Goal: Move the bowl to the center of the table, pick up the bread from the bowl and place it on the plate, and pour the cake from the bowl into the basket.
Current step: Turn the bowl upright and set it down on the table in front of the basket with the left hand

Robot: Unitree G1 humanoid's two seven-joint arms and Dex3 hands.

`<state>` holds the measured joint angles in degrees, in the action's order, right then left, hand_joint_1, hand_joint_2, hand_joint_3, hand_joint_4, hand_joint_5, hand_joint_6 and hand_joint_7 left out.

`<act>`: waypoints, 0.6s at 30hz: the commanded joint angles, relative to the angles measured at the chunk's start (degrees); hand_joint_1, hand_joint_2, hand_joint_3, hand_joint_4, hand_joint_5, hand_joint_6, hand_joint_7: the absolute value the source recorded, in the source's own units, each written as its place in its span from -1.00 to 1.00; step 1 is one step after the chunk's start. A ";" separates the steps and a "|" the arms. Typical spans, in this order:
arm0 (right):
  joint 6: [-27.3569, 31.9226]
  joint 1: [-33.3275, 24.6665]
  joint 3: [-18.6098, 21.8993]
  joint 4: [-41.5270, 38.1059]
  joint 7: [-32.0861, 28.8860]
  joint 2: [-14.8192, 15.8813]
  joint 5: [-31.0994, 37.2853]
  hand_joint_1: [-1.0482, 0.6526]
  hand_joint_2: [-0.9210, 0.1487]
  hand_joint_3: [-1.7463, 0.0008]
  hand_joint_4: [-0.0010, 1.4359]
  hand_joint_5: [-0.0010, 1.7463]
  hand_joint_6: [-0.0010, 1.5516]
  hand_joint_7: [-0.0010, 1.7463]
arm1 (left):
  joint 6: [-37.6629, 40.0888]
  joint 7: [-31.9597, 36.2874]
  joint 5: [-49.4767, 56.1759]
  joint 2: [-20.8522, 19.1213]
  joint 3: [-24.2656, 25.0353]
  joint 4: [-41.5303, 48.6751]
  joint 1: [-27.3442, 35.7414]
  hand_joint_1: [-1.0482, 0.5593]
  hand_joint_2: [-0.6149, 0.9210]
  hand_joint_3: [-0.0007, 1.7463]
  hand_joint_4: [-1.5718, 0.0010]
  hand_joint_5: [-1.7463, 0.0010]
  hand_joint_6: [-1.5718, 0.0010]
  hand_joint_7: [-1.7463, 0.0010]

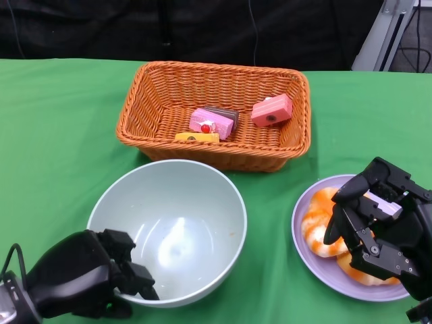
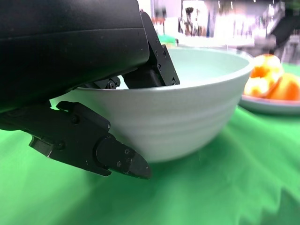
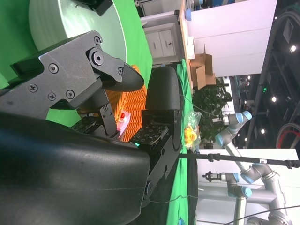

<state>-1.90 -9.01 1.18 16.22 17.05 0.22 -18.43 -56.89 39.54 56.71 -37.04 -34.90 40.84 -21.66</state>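
The pale green bowl (image 1: 202,196) stands empty on the green table near its front middle. My left hand (image 1: 88,273) straddles the bowl's near-left rim, fingers inside and thumb outside; the left wrist view shows this. Orange-and-white bread (image 1: 317,226) lies on the lilac plate (image 1: 324,270) at the right. My right hand (image 1: 381,226) hovers over the plate with its fingers (image 3: 122,77) closed and nothing between them. Pink cake pieces (image 1: 211,123) and a yellow one (image 1: 197,138) lie in the orange wicker basket (image 1: 297,135) behind the bowl.
The basket's front wall is close behind the bowl's far rim. Bare green cloth spreads at the left and between bowl and plate. The left wrist view shows the plate (image 2: 272,105) with bread (image 2: 269,79) just beyond the bowl.
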 commanded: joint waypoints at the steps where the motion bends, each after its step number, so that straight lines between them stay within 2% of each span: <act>1: 0.30 -0.23 -0.02 0.48 -0.25 0.53 -0.17 0.11 -0.38 -0.13 -0.01 0.88 -0.15 0.51 | -1.28 -8.15 -4.17 -0.97 0.20 -0.84 1.91 -0.66 0.99 -0.97 0.09 0.80 0.17 0.99; 2: 0.23 -0.24 0.01 0.46 -0.18 0.56 -0.21 0.11 -0.38 -0.13 -0.01 0.87 -0.15 0.51 | -1.28 -10.83 -6.29 -1.13 0.68 -1.23 2.41 -0.72 1.00 -0.96 0.14 0.85 0.24 1.00; 3: 0.16 -0.25 0.03 0.44 -0.12 0.57 -0.25 0.11 -0.37 -0.14 0.00 0.88 -0.15 0.51 | -1.19 -12.95 -7.91 -1.22 1.12 -1.67 2.86 -0.88 1.00 -0.91 0.31 0.93 0.41 1.00; 4: 0.35 -0.26 0.05 0.51 -0.05 0.61 -0.43 0.11 -0.36 -0.14 0.00 0.88 -0.14 0.51 | -1.08 -14.82 -9.34 -1.31 1.59 -2.17 3.33 -0.93 1.00 -0.88 0.39 0.96 0.48 1.00; 5: 0.33 -0.32 0.07 0.54 -0.02 0.66 -0.42 0.11 -0.35 -0.14 0.00 0.88 -0.14 0.51 | -1.12 -17.04 -11.08 -1.39 2.04 -2.56 3.85 -0.97 1.00 -0.85 0.46 0.98 0.54 1.00; 7: 0.60 -0.45 0.12 0.68 -0.08 0.69 -0.56 0.11 -0.34 -0.15 -0.01 0.88 -0.15 0.51 | -1.67 -23.29 -16.36 -1.36 2.62 -2.69 4.75 -0.99 1.00 -0.80 0.76 1.00 0.75 1.00; 10: 0.72 -0.64 0.10 0.94 -0.26 0.71 -0.40 0.11 -0.34 -0.15 -0.01 0.89 -0.14 0.51 | -3.85 -33.00 -25.66 -1.10 2.87 -1.92 5.52 -1.00 1.00 -0.72 0.96 1.00 0.92 1.00; 14: 0.59 -0.81 0.08 1.11 -0.12 0.90 -0.11 0.12 -0.33 -0.17 -0.01 0.90 -0.16 0.54 | -4.48 -46.95 -41.41 -0.54 3.19 -2.50 7.12 -1.00 1.00 -0.59 1.00 1.00 0.99 1.00; 18: 0.67 -0.86 0.00 1.09 -0.19 0.74 -0.08 0.13 -0.36 -0.16 -0.02 0.89 -0.17 0.54 | -2.79 -55.81 -54.48 1.78 5.97 -4.27 9.72 -1.00 1.00 -0.34 0.96 0.98 0.89 0.96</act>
<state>-1.26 -9.75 1.16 16.36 17.02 0.43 -18.16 -60.44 -13.75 5.86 -35.54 -30.16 37.11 -13.37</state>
